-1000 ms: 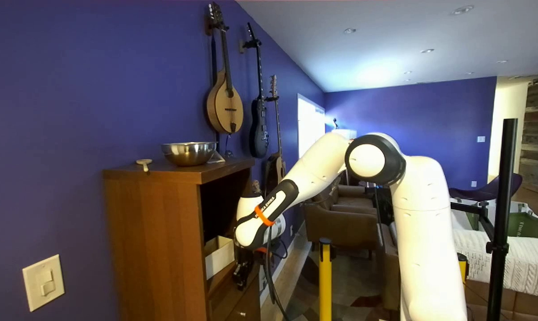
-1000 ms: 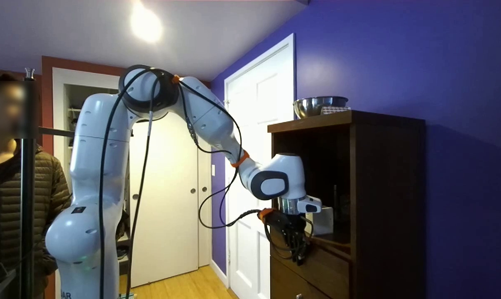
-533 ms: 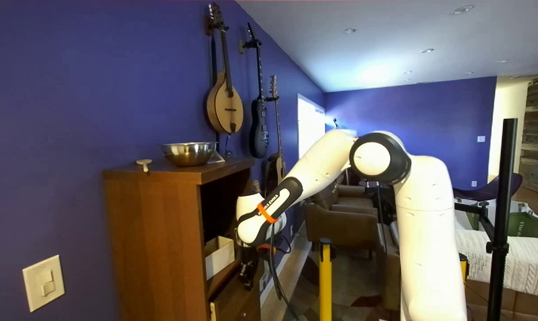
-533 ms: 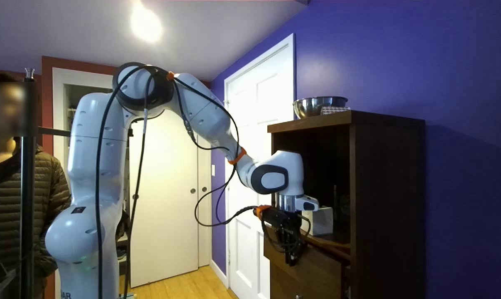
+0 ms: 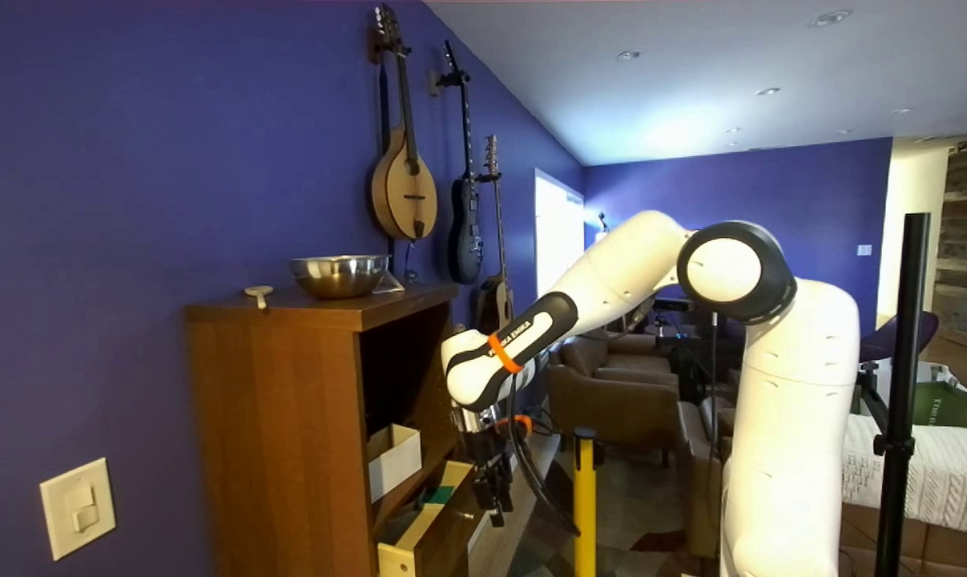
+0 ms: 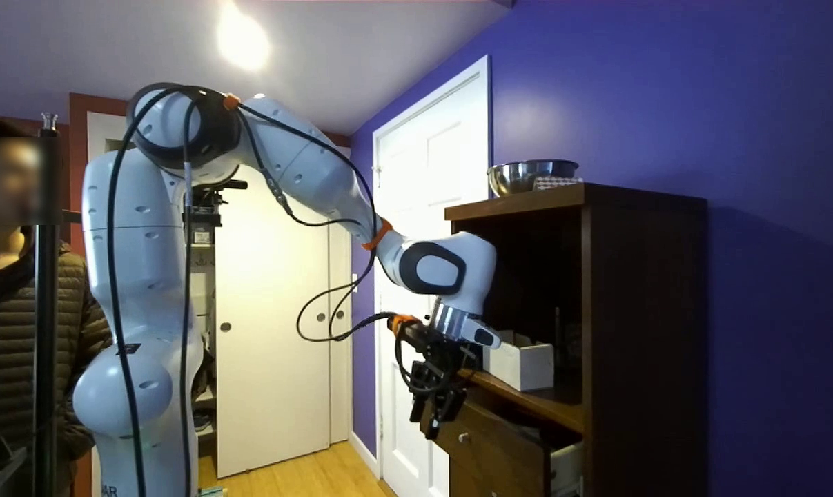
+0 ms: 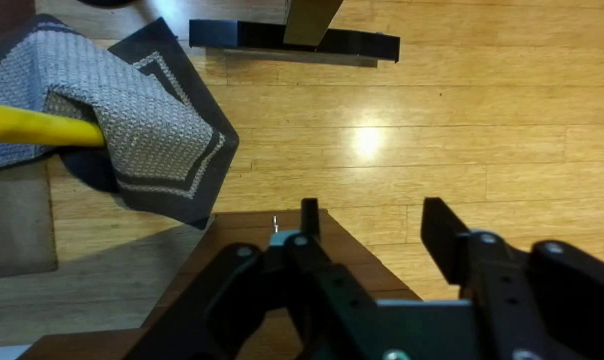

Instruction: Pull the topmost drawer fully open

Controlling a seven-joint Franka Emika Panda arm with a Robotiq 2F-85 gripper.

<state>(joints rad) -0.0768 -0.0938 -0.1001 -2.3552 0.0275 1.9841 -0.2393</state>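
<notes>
- The gripper (image 7: 371,220) hangs with its fingers (image 7: 309,217) spread well apart; in the wrist view one of them lies across brown wood, the other across the plank floor (image 7: 457,135).
- Just beside it, the topmost drawer (image 6: 499,452) stands out from the brown cabinet (image 5: 283,433), open, dark in front and pale wood within. In an exterior view something green (image 5: 437,495) shows inside. Whether gripper and drawer touch cannot be told, but the drawer is not out to its limit.
- Right above the drawer is an open cubby (image 6: 557,397), a white box (image 6: 526,366) resting on its bottom board.
- The white arm (image 5: 791,449) bends at the elbow and slopes down to the gripper.
- On the cabinet's top sits a shiny metal bowl (image 5: 339,276), with a small pale object (image 5: 259,294) near it.
- In an exterior view a person (image 6: 74,310) in a quilted jacket stands behind a black pole (image 6: 45,310), face blurred.
- A yellow post (image 5: 585,505) stands in front of a brown armchair (image 5: 619,401).
- Stringed instruments (image 5: 405,192) hang on the purple-blue wall (image 5: 130,200); farther along it is a bright window (image 5: 559,232).
</notes>
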